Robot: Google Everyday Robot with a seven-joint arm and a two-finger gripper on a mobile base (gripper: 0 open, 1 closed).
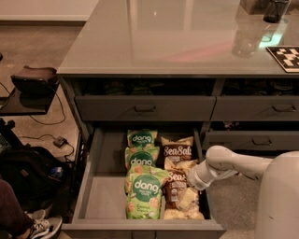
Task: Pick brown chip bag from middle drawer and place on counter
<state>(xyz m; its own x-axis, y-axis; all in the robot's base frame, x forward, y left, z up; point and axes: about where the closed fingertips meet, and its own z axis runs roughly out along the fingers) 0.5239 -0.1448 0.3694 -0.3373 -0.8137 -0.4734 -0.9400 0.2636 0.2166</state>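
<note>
- Brown chip bag (175, 187) lies in the middle drawer (103, 186), right-hand column, just left of the gripper (190, 181). Can't confirm contact.
- Gripper sits low inside the drawer by its right wall, with the white arm (233, 163) coming in over that wall. Open or closed: cannot tell, the tip is buried among the bags.
- Second Sea Salt bag (177, 150) lies just behind the gripper, toward the cabinet.
- Cream-edged crumpled bags (184, 207) lie just in front of the gripper, near the drawer front.
- Three green dang bags (144, 196) overlap in a column left of the gripper, beyond the brown bag.
- Further left there is bare grey drawer floor, open up to the left wall.
- Above the gripper is a closed upper drawer (145, 108) with a bar handle, then the counter (154, 42) edge.
- Counter has a broad open glossy surface. Checker tag (286, 57), clear glass (245, 42) and dark cup (275, 9) sit at its far right.
- On the floor well left of the gripper: black backpack (28, 172) and a shoe (42, 226).
</note>
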